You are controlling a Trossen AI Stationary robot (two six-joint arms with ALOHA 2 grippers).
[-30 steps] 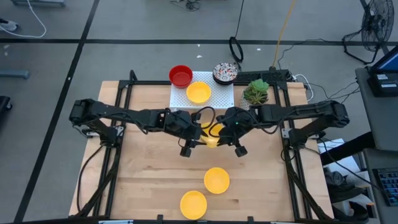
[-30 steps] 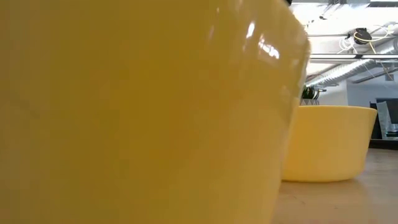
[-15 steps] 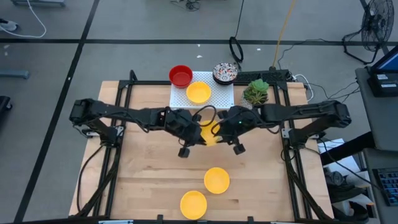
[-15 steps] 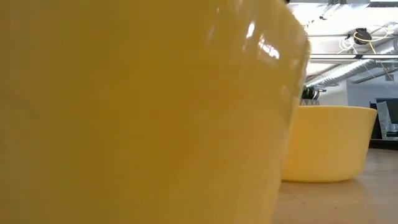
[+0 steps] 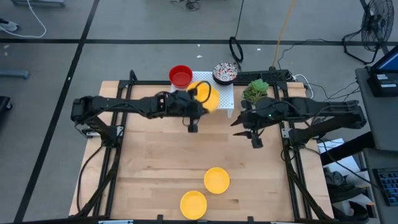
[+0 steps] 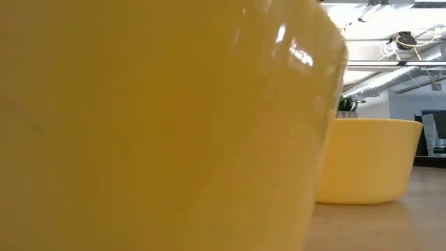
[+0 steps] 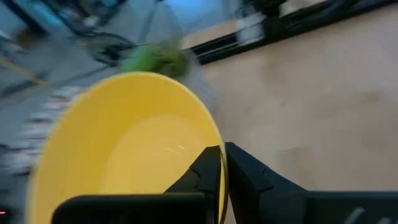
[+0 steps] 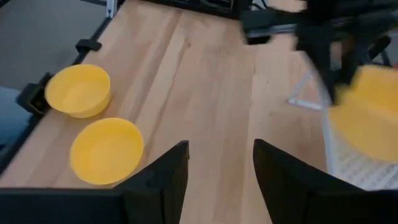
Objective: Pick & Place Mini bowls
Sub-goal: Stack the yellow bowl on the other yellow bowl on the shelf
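Carrying a yellow mini bowl [image 5: 207, 98] over the white perforated rack [image 5: 225, 94] at the bench's far edge, left gripper [image 5: 192, 107] pinched on the bowl's rim, bowl tilted. Right gripper [image 5: 254, 132] near the right edge, fingers [image 8: 163, 177] spread, empty. Two more yellow bowls [image 5: 216, 179] by the near edge; red bowl [image 5: 180, 76] and speckled bowl [image 5: 225, 73] beyond the rack. Best levelled and lowered onto the rack before release; worth keeping clear of the potted plant [image 5: 255, 92].

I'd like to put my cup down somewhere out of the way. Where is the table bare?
Bare wood lies between the left gripper and the two yellow bowls near the front edge. The back is crowded: white rack, red bowl, speckled bowl, plant.
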